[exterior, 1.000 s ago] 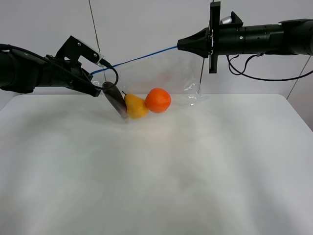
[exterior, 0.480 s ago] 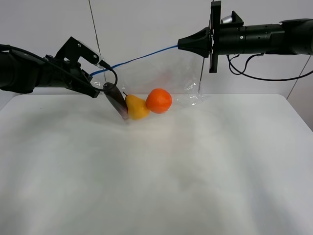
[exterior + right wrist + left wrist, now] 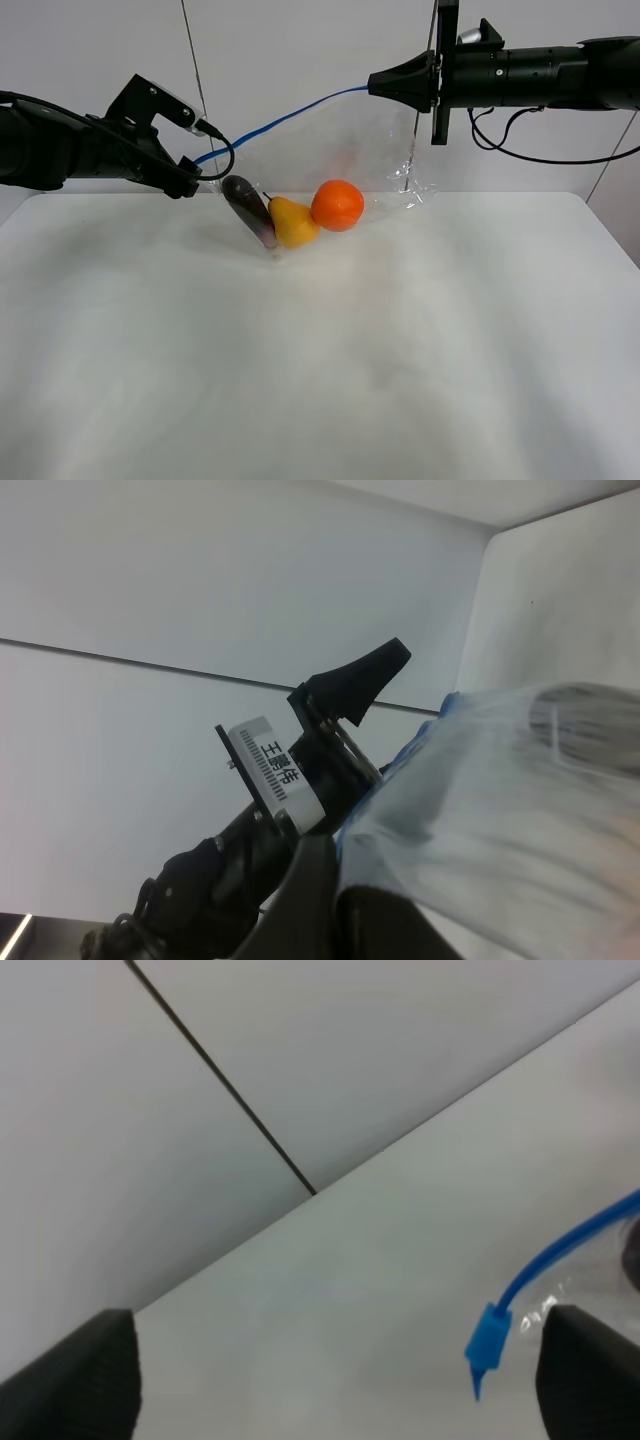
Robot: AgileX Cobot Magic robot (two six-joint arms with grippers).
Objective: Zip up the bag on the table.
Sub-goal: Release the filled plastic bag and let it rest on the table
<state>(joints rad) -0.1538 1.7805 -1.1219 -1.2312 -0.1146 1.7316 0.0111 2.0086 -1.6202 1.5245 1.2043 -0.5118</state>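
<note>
The bag (image 3: 345, 160) is clear plastic and hangs from its blue zipper strip (image 3: 290, 112), with its bottom resting on the table (image 3: 320, 350). An orange (image 3: 337, 204), a yellow fruit (image 3: 293, 222) and a dark eggplant (image 3: 248, 208) lie in it. My right gripper (image 3: 375, 85) is shut on the strip's right end, high above the table; the right wrist view shows the plastic (image 3: 500, 800) up close. My left gripper (image 3: 190, 178) is open at the strip's left end. In the left wrist view the blue slider (image 3: 487, 1345) hangs free between the spread fingers (image 3: 90, 1370).
A thin dark seam runs down the back wall. A black cable (image 3: 520, 150) loops under the right arm. The left arm (image 3: 290, 780) shows in the right wrist view. The table's far edge (image 3: 500, 193) lies just behind the bag.
The bag and the fruit in it have shifted right. The strip now sags in a curve. The left gripper has drawn back slightly left, and the right gripper has stayed in place.
</note>
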